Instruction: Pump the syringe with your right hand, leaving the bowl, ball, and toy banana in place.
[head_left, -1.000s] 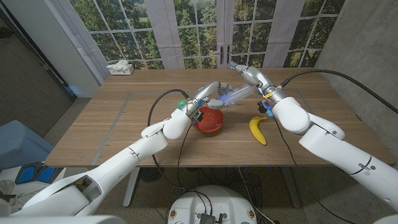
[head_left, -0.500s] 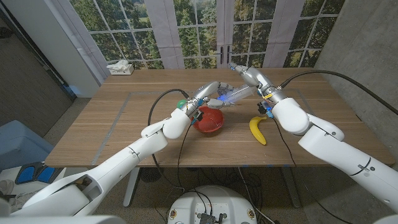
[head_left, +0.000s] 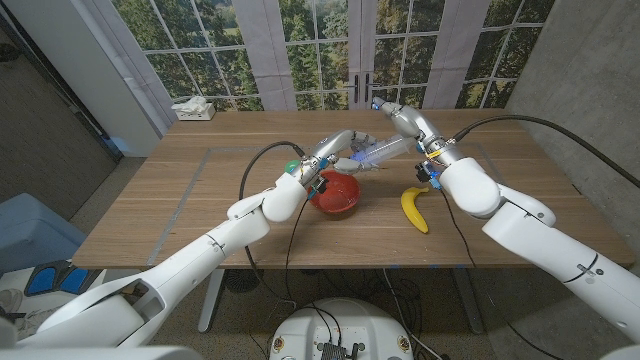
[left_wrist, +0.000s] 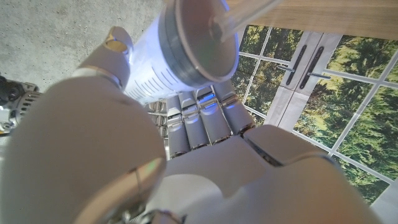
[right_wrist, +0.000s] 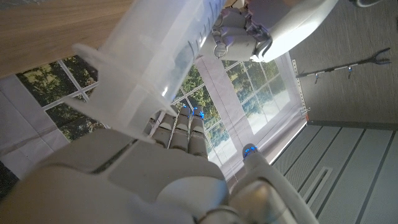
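Note:
A clear syringe (head_left: 372, 152) hangs slanted above the table, over the far side of the red bowl (head_left: 336, 197). My left hand (head_left: 340, 150) grips its barrel (left_wrist: 180, 46). My right hand (head_left: 402, 124) is open at the upper plunger end, and the flange (right_wrist: 134, 74) lies against its fingers. A yellow toy banana (head_left: 413, 208) lies on the wood right of the bowl. A green ball (head_left: 291, 166) peeks out behind my left wrist. In the right wrist view my left hand (right_wrist: 239, 31) shows at the barrel's other end.
A white tissue box (head_left: 193, 108) stands at the table's far left corner. Bare wooden table (head_left: 200, 200) stretches left of the bowl. Black cables run along both forearms. Windows and doors lie behind the table's far edge.
My right hand has shifted a little to the right, away from the left hand, along the syringe's line. The bowl, ball and banana stay where they were.

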